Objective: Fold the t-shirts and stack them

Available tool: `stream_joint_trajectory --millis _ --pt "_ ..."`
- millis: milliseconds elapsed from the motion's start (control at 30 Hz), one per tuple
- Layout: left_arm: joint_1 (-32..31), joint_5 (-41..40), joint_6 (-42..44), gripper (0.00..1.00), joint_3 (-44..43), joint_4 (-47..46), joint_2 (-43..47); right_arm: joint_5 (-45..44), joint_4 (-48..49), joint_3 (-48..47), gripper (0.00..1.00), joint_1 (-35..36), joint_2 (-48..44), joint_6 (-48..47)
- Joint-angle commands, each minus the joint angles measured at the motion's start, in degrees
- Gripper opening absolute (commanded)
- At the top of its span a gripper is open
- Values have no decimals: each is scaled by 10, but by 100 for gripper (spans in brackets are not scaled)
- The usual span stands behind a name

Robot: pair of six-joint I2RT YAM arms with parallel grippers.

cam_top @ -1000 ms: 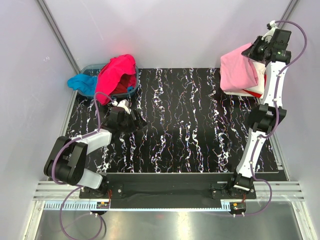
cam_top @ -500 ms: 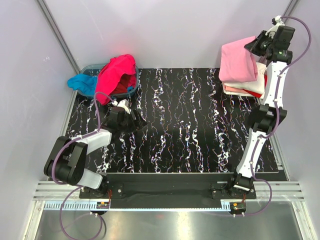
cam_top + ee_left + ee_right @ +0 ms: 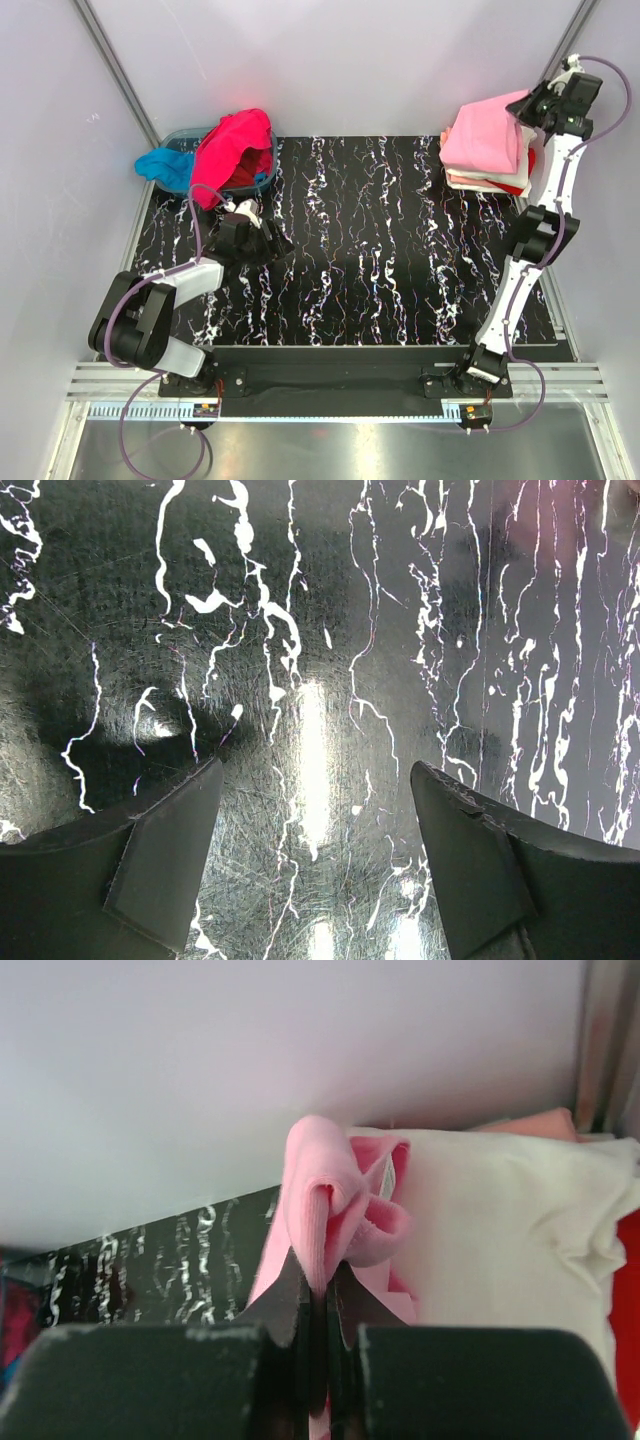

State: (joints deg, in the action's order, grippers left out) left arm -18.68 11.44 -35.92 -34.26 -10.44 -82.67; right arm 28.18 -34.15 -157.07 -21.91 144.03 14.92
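right gripper (image 3: pixel 530 104) is clamped on a bunched fold of the light pink t-shirt (image 3: pixel 485 135), at the far right corner of the worktop (image 3: pixel 380 250). in the right wrist view the 2 fingers (image 3: pixel 290 1305) sit pressed together with the pink cloth pinched between them and puffing out above the tips. the light pink t-shirt lies folded on top of a stack, directly over the cream white t-shirt (image 3: pixel 470 179). a thin salmon t-shirt (image 3: pixel 530 1120) edge shows behind the cream one, and the red t-shirt (image 3: pixel 515 187) peeks out at the bottom right of the pile.

left gripper (image 3: pixel 262 240) hangs low over the near left part of the black, white-veined worktop, its fingers (image 3: pixel 165 845) spread wide apart with only bare surface between them.

at the far left corner, the hot pink t-shirt (image 3: pixel 235 145) is heaped loosely in the grey-blue basin (image 3: pixel 185 132) and spills over its rim. the bright blue t-shirt (image 3: pixel 165 165) hangs crumpled over the basin's left side, well apart from the stack.
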Motion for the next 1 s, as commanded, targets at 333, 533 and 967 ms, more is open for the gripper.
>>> stream_joint_trajectory --millis 333,533,967 --pt "0 7 -2 80 3 -44 6 -103 159 -2 4 -42 109 -20" --pt "0 6 -4 80 7 -48 7 -201 218 21 12 -69 145 -57" --pt "0 8 -6 79 10 -55 10 -383 251 152 83 -87 65 -45"
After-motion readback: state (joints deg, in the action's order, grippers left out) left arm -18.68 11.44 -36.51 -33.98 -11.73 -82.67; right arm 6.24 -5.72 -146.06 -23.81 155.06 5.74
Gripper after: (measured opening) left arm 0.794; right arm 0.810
